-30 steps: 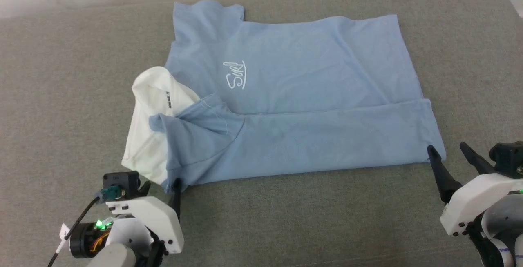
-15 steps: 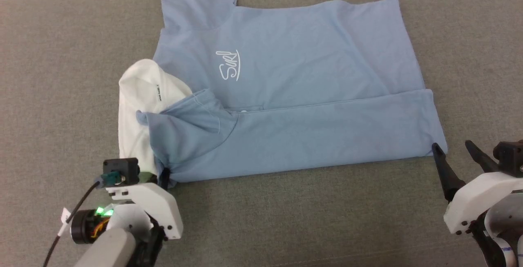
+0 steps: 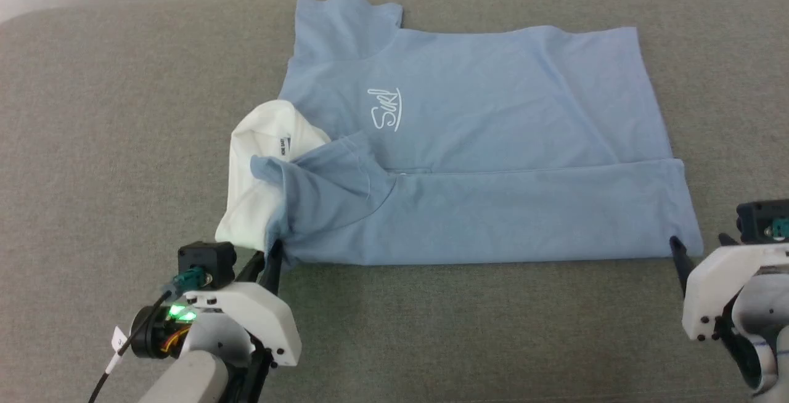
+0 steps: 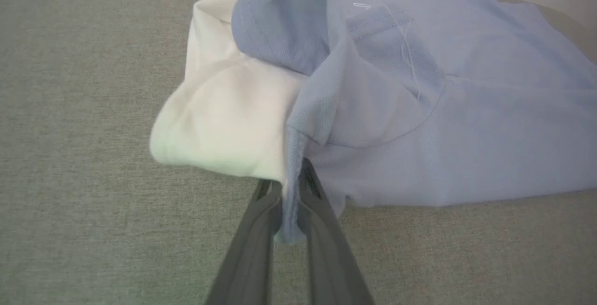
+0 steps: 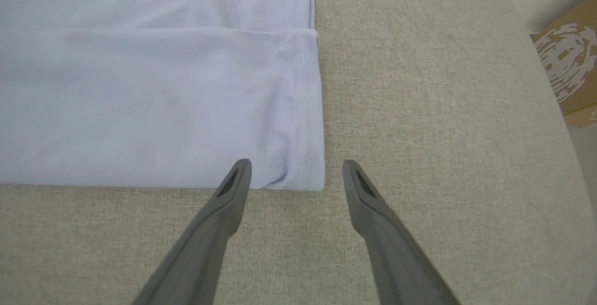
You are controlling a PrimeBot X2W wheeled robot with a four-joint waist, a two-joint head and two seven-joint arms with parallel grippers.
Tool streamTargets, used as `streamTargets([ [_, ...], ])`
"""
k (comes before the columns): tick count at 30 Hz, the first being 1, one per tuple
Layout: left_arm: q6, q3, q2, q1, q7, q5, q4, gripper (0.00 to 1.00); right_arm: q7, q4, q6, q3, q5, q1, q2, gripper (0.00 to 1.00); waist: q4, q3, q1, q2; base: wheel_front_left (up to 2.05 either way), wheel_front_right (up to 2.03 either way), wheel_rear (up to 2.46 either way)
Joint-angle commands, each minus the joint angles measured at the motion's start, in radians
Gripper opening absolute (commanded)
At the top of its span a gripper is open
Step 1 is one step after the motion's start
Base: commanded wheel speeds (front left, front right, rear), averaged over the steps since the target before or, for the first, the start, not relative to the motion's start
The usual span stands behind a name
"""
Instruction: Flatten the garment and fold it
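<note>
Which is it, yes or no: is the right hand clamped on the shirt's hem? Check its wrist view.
No, the right hand has its fingers apart astride the hem corner of the shirt, not closed on it.

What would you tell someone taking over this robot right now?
Left hand: shut on a pinch of the shirt at its near edge, beside the white collar.
Right hand: open, its fingers either side of the shirt's near hem corner, gripping nothing.
Shirt lies on the grey cushion, script up.
Done: near side folded over lengthwise.
To do: close the right hand, smooth the bunched collar end, probably fold the far side and sleeve in, then fold across.
</note>
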Motion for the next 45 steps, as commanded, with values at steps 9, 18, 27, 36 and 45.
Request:
streamTargets([
  [9, 0.022, -0.016, 0.013, -0.022, 0.006, 0.039, -0.087, 0.00, 0.036, 0.207, -0.002, -0.041, -0.072, -0.137, -0.002, 1.00, 0.045, 0.071, 0.0000, 0.0000, 0.00, 0.00, 0.00],
  [18, 0.016, -0.015, 0.017, -0.026, 0.005, 0.031, -0.060, 0.00, 0.025, 0.308, -0.002, -0.034, -0.049, -0.141, 0.010, 0.00, 0.058, 0.052, 0.0000, 0.0000, 0.00, 0.00, 0.00],
  [27, 0.013, 0.005, 0.066, 0.045, 0.042, -0.018, -0.062, 0.00, 0.016, 0.187, -0.002, -0.039, 0.005, -0.040, -0.020, 0.00, 0.073, -0.073, 0.0000, 0.0000, 0.00, 0.00, 0.00],
  [36, 0.024, -0.030, 0.093, 0.193, 0.107, -0.066, -0.091, 0.00, 0.149, 0.013, -0.002, -0.079, 0.059, 0.171, -0.032, 0.00, 0.082, -0.141, 0.0000, 0.0000, 0.00, 0.00, 0.00],
  [45, -0.028, -0.081, 0.037, 0.215, 0.091, -0.089, 0.026, 1.00, 0.148, 0.049, -0.002, -0.101, 0.066, 0.237, -0.014, 0.78, 0.076, -0.146, 0.0000, 0.0000, 0.00, 0.00, 0.00],
])
